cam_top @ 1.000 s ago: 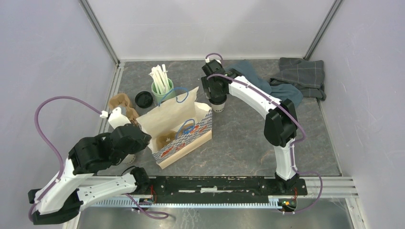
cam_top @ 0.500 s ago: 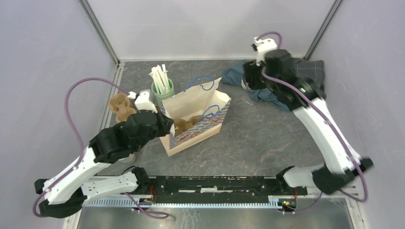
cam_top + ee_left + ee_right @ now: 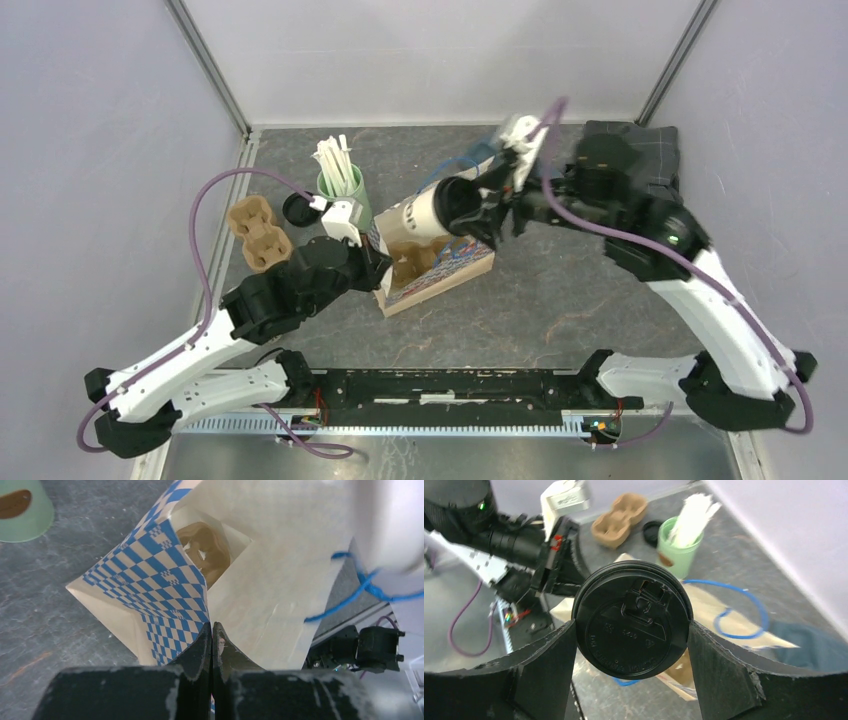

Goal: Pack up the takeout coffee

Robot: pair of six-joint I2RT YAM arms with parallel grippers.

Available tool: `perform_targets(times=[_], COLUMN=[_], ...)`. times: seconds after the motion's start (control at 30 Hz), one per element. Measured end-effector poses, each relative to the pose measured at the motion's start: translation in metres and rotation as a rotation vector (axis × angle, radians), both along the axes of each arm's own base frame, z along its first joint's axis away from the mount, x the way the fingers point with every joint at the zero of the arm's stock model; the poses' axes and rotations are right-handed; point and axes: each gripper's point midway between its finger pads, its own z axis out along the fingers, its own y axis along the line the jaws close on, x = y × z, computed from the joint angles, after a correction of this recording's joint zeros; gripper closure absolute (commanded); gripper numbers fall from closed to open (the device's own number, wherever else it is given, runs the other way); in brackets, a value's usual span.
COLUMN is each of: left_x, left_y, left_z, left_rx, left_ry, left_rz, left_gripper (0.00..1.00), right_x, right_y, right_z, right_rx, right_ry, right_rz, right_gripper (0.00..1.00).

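Observation:
The takeout coffee (image 3: 418,215), a white paper cup with a black lid (image 3: 631,615), hangs on its side just above the bag's open mouth, its base pointing left. My right gripper (image 3: 462,212) is shut on it at the lid end, one finger (image 3: 549,660) on each side of the lid. The paper bag (image 3: 440,275), cream with blue chequered print and blue cord handles, stands at the table's middle. My left gripper (image 3: 375,258) is shut on the bag's left rim (image 3: 200,615), its jaws pressed together on the paper.
A brown cup carrier (image 3: 207,550) sits inside the bag. To the left stand a mint-green mug of white sticks (image 3: 340,180), a loose black lid (image 3: 298,208) and a second brown carrier (image 3: 258,232). Dark cloths (image 3: 640,150) lie at the back right.
The right arm has swung from the back-right cloths to above the bag, with the coffee in its jaws. The left arm has stretched out and the bag has shifted right with it.

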Motion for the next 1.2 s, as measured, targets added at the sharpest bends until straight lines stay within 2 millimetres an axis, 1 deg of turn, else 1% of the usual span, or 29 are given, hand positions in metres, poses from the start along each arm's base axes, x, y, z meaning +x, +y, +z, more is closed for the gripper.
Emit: perform_targets(times=[0.03,0.07,0.1,0.2,0.27,0.33,0.4,0.5,0.57,0.67,0.73,0.83,0.9,0.97,1.03,1.13,1.17,1.2], left_x=[-0.001,-0.003,-0.004,-0.007,-0.008,-0.008,-0.005,0.001,0.006,0.01,0.009,0.005,0.002,0.001,0.001,0.006,0.008,0.009], left_y=[-0.001,-0.004,-0.004,-0.004,-0.001,0.004,0.008,0.012,0.018,0.023,0.025,0.028,0.031,0.032,0.033,0.032,0.03,0.028], left_z=[-0.003,-0.008,-0.012,-0.018,-0.016,-0.012,-0.007,0.0,-0.004,-0.008,-0.014,-0.029,-0.035,-0.035,-0.032,-0.02,-0.016,-0.013], left_rx=[-0.005,-0.011,-0.009,-0.016,-0.02,-0.009,0.011,0.022,0.038,0.028,0.003,-0.004,0.004,0.004,0.007,0.011,0.011,0.015], left_ry=[-0.001,-0.001,-0.006,-0.059,-0.118,-0.188,-0.238,-0.278,-0.252,-0.15,-0.071,0.028,0.055,0.064,0.065,0.056,0.054,0.055], left_rz=[-0.01,-0.026,-0.039,-0.084,-0.107,-0.129,-0.13,-0.1,-0.045,0.052,0.11,0.165,0.178,0.185,0.191,0.207,0.208,0.21], left_gripper=[0.98,0.98,0.98,0.98,0.98,0.98,0.98,0.97,0.93,0.91,0.83,0.76,0.64,0.56,0.49,0.47,0.49,0.53], right_x=[-0.003,-0.007,-0.01,-0.017,-0.023,-0.027,-0.031,-0.039,-0.046,-0.055,-0.058,-0.054,-0.051,-0.051,-0.053,-0.058,-0.059,-0.06], right_y=[0.013,0.026,0.035,0.046,0.048,0.049,0.051,0.055,0.059,0.068,0.073,0.075,0.075,0.075,0.076,0.081,0.083,0.084], right_z=[-0.01,-0.025,-0.041,-0.083,-0.101,-0.11,-0.114,-0.121,-0.127,-0.136,-0.142,-0.153,-0.163,-0.173,-0.178,-0.176,-0.175,-0.174], right_rx=[-0.02,-0.051,-0.085,-0.187,-0.25,-0.304,-0.343,-0.413,-0.456,-0.505,-0.523,-0.534,-0.543,-0.56,-0.566,-0.549,-0.542,-0.537], right_ry=[0.013,0.03,0.048,0.071,0.057,0.032,0.003,-0.032,-0.052,-0.078,-0.084,-0.092,-0.094,-0.095,-0.096,-0.105,-0.107,-0.11], right_rz=[0.043,0.083,0.109,0.15,0.168,0.174,0.18,0.173,0.167,0.155,0.134,0.07,0.039,0.021,0.018,0.017,0.017,0.015], right_gripper=[0.26,0.26,0.27,0.28,0.28,0.29,0.3,0.31,0.31,0.31,0.32,0.32,0.32,0.32,0.32,0.32,0.32,0.32])
